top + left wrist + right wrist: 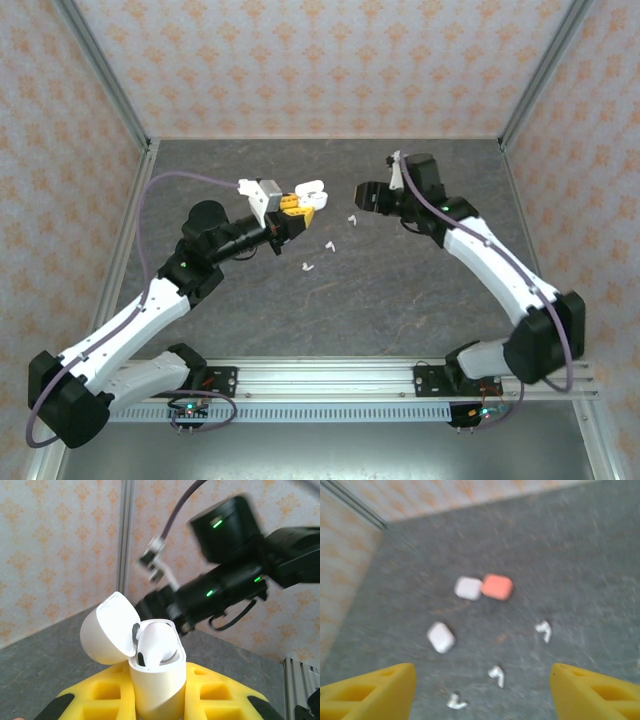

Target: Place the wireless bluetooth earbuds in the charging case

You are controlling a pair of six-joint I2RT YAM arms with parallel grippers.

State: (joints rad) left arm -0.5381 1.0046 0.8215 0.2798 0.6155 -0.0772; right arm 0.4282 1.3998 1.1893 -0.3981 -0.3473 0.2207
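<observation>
On the left, the left gripper is clamped on an open white charging case, held up over the grey table. Its lid tips back to the left, and a white earbud appears to sit inside. Close behind the case looms the black right arm. Three loose white earbuds lie on the table between the grippers. Further right, the right gripper hangs with its yellow fingers spread wide, holding nothing. Its blurred wrist view also takes in two white cases and a coral case.
</observation>
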